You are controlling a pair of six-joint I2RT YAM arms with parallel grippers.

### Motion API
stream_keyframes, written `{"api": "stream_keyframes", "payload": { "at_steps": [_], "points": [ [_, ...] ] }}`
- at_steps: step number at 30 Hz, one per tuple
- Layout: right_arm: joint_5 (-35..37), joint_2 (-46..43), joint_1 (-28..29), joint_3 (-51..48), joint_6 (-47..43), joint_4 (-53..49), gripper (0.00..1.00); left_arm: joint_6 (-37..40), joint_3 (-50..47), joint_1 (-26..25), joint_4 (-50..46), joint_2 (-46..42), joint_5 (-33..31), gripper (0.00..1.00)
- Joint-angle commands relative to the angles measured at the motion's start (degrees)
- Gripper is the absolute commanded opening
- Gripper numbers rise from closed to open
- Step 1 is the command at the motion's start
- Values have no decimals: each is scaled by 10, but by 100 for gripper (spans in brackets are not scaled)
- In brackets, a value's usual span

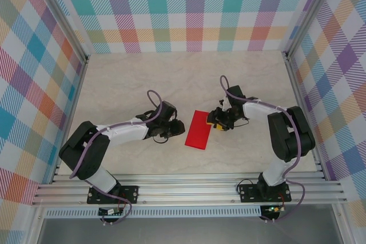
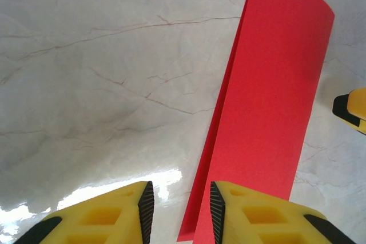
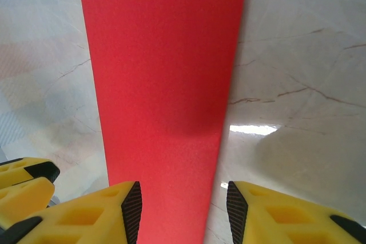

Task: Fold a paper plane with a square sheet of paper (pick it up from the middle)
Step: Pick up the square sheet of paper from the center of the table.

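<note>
Left claw [image 2: 180, 198] gaped open at the paper's left edge | right claw [image 3: 183, 201] open too, straddling its right edge | red paper [image 1: 198, 130] lay mid-frame on the bench [image 1: 126, 78], apparently halved into a rectangle | nose and wing folds still to come.

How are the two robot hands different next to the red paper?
The right gripper has its fingers spread wider than the left gripper. The red paper spans most of the right gripper's gap; only its edge shows in the left gripper's. Both are yellow, black-padded, open.
</note>
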Motion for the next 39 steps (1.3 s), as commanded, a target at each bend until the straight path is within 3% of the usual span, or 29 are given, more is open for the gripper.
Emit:
{"api": "stream_keyframes", "payload": {
  "at_steps": [1,27,39],
  "points": [
    [-17,10,6,-9,12,13,46,-7,-5,-7,-6,-17,-11,35],
    [-55,34,19,-20,24,55,43,-5,8,-7,-14,3,-4,37],
    [-101,38,19,-23,19,93,31,-11,2,-7,-15,-9,-13,37]
  ]
}}
